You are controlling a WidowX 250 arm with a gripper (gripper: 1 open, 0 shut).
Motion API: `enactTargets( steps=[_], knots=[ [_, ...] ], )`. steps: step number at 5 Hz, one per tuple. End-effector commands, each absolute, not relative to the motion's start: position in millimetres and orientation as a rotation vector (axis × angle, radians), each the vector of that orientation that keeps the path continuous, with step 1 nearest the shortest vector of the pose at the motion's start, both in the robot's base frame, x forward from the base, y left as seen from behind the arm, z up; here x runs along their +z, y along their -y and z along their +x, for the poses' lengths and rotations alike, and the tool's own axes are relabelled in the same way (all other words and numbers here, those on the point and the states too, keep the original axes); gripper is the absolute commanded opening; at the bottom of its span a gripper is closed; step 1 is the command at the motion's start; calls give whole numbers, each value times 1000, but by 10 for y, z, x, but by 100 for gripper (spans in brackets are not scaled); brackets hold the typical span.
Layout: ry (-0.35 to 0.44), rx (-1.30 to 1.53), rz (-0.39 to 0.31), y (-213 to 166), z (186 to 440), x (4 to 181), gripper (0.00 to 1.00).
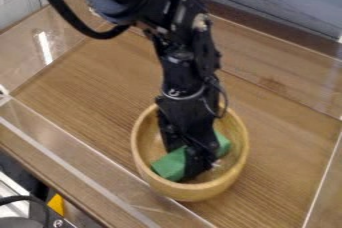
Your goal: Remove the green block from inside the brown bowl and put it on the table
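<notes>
One dark, jointed gripper (201, 166), mine, reaches down from the top of the view into a round tan wooden bowl, the brown bowl (185, 191). Beneath my fingers lies the green block (170, 165), inside the bowl, its bright green showing on both sides of them. The bowl sits on the brown wood-grain table (96, 94), near a clear acrylic wall.

My fingers are down at the block's middle, but their tips are lost against its surface and the dark metal, so I cannot tell how far apart they stand or whether they have hold of it. I judge the step in hand to be getting a grip on the block; it is not yet out. Next I need to make that grip sure, then lift straight up past the rim without dragging the bowl, and lower the block onto bare tabletop beside it.
</notes>
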State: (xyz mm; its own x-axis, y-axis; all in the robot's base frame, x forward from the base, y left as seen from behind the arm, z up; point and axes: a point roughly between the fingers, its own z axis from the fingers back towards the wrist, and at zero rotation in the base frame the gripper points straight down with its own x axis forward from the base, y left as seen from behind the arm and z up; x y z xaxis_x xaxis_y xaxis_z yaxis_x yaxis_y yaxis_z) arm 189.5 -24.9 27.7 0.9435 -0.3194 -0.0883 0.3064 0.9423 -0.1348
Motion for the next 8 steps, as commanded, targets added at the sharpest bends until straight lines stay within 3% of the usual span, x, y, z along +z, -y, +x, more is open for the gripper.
enactTargets(
  steps=[1,2,6,8],
  knots=[
    [-127,-314,-119,266,1861,221,0],
    [-132,-303,-121,289,1861,164,0],
    [-154,-362,-127,589,1976,355,0],
    [-167,-391,-136,748,1888,307,0]
  ],
)
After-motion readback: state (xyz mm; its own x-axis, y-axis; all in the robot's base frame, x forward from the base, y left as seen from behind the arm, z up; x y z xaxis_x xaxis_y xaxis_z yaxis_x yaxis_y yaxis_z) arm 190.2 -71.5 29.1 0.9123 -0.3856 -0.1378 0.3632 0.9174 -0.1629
